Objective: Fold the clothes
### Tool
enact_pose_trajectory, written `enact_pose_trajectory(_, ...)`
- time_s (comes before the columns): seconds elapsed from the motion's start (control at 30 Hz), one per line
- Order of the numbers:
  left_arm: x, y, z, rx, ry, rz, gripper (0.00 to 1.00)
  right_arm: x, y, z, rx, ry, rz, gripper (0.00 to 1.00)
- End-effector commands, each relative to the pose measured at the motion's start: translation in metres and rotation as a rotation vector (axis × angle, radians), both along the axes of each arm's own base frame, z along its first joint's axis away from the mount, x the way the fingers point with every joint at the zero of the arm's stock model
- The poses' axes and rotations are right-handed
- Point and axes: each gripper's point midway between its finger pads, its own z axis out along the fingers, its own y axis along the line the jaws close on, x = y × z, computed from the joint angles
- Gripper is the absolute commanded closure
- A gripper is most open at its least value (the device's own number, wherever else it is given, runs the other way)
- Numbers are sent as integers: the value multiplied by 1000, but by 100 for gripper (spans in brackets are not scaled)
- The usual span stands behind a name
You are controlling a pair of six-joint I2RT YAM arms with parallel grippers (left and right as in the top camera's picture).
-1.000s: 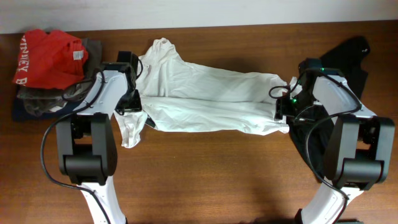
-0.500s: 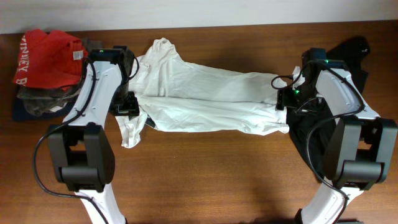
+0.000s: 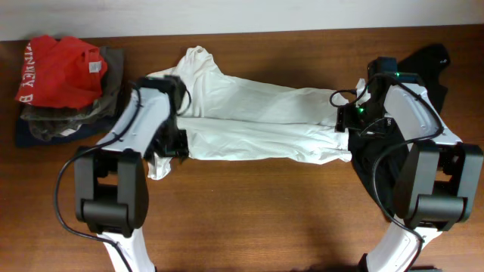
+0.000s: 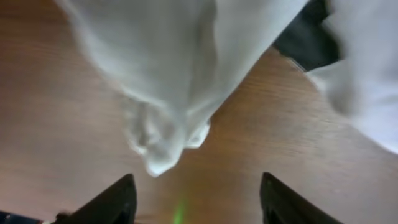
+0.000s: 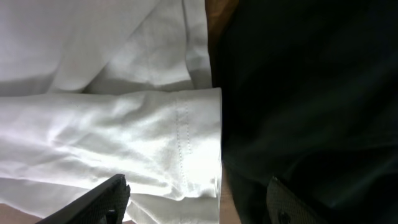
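The white T-shirt point(image 3: 257, 121) lies crumpled lengthwise across the middle of the table, its letters hidden. My left gripper point(image 3: 171, 143) is open and empty over the shirt's left end; in the left wrist view point(image 4: 196, 205) a hanging white sleeve point(image 4: 168, 124) shows above bare wood. My right gripper point(image 3: 346, 121) is open at the shirt's right hem; in the right wrist view point(image 5: 199, 205) the fingers straddle the hem point(image 5: 186, 155) and the black garment point(image 5: 305, 93). The black garment point(image 3: 423, 72) lies under the right arm at the table's right.
A red garment with white letters point(image 3: 57, 72) lies on top of folded grey and navy garments point(image 3: 53, 125) at the back left. Both arm bases stand at the table's front edge.
My left arm has swung right and toward the front, from beside the red pile to over the shirt's left sleeve. The right arm has hardly moved.
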Motion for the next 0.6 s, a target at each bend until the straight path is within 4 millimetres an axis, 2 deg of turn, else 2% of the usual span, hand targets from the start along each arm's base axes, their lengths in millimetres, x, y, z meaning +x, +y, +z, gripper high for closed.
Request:
enact_pose_trajectory(0.0, -22, 9, -17, 22, 38, 52, 41, 5, -3, 1, -16, -10, 5, 24)
enact_pose_trajectory(0.13, -27, 20, -30, 56, 31, 77, 42, 5, -3, 1, -16, -11, 5, 24)
enact_pose_trajectory(0.3, -11, 29, -34, 91, -41, 71, 48, 5, -3, 1, -15, -11, 5, 24)
enact_pose_trajectory(0.43, 3, 33, -36, 119, -101, 63, 71, 5, -3, 1, -16, -11, 5, 24)
enact_pose_trajectory(0.53, 9, 46, -33, 192, -130, 46, 97, 5, -3, 1, -16, -11, 5, 24)
enact_pose_trajectory(0.57, 11, 50, -31, 221, -137, 40, 99, 5, -3, 1, -16, -11, 5, 24)
